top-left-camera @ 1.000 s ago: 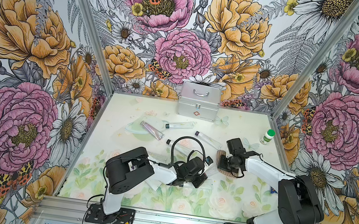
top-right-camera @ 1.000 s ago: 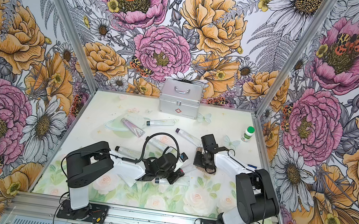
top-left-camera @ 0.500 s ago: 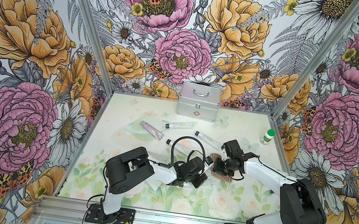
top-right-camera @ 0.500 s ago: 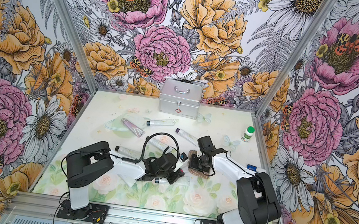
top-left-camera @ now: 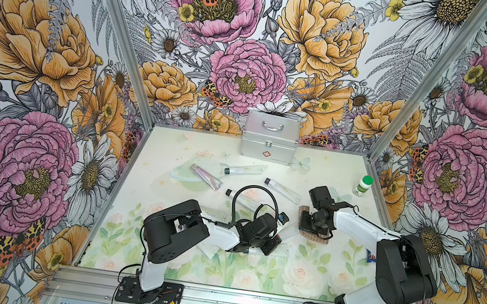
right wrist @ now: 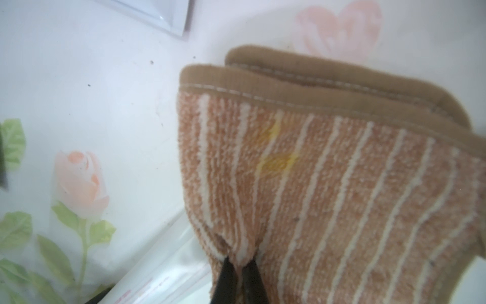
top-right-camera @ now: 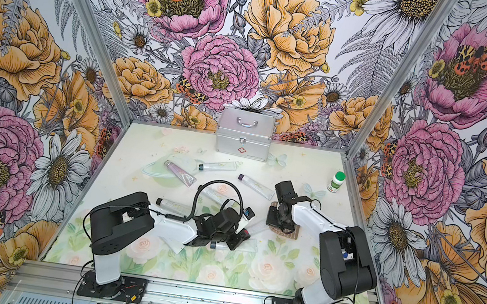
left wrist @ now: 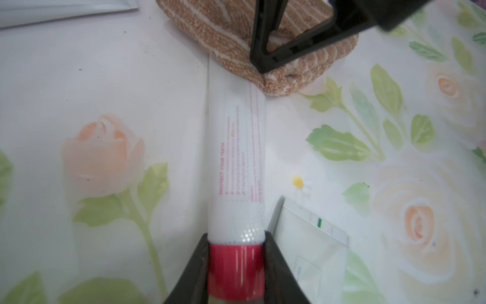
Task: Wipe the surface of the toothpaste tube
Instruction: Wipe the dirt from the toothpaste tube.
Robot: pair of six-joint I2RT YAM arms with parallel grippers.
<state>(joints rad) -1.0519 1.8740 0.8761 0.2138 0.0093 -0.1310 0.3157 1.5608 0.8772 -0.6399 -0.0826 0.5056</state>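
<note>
Near the front middle of the tabletop (top-left-camera: 169, 155), between the two arms, the toothpaste tube (left wrist: 236, 158) lies flat, a white body with pink print. The left claw (left wrist: 235, 265) is clamped on its red cap (left wrist: 235, 271), one finger on either side. The right claw (right wrist: 239, 265) pinches a fold of a brown cloth (right wrist: 328, 184) with white stripes and a small yellow stain (right wrist: 278, 160). In the left wrist view the cloth covers the tube's far end and touches it. Another tube's flat end sits just beside the tube, near the cap. Toward the back are a silver case (top-left-camera: 269, 142), three loose tubes (top-left-camera: 282, 190) and, well apart at the right edge, a green-capped bottle (top-left-camera: 364, 186).
</note>
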